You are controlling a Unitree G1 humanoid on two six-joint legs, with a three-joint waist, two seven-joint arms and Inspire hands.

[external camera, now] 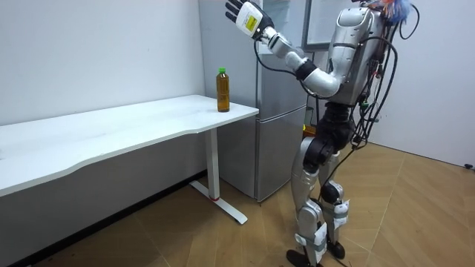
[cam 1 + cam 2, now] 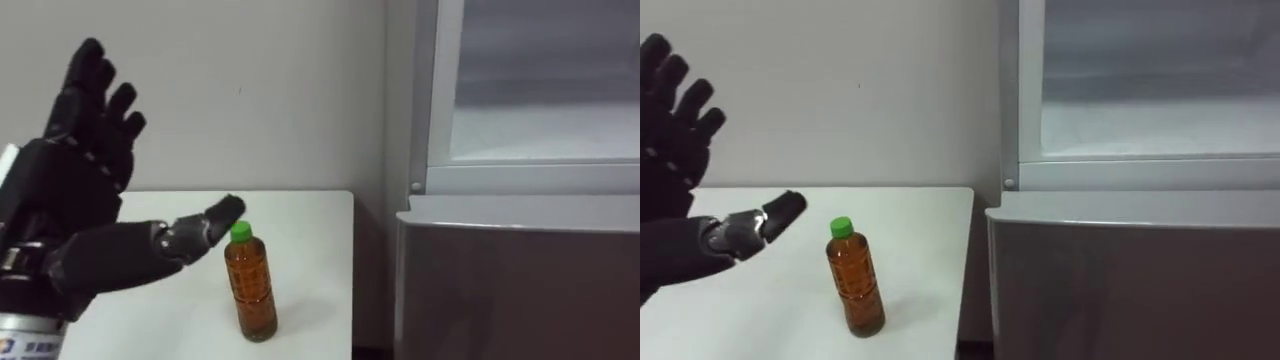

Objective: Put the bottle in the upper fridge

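Observation:
A brown bottle [image 2: 250, 285] with a green cap stands upright near the right end of the white table [image 2: 310, 230]. My left hand [image 2: 60, 180] is raised to the left of it and well above, fingers spread and straight, thumb tip well clear of the cap. It holds nothing. The upper fridge compartment [image 2: 540, 130] stands open to the right, showing a pale interior. In the room view I stand in front of the fridge [image 1: 278, 111] with the left hand [image 1: 245, 18] lifted high above the bottle [image 1: 223, 90].
The closed grey lower fridge door [image 2: 520, 290] sits right beside the table's end, with a narrow gap between them. A white wall runs behind the table. The long table [image 1: 111, 133] stretches away to the room view's left.

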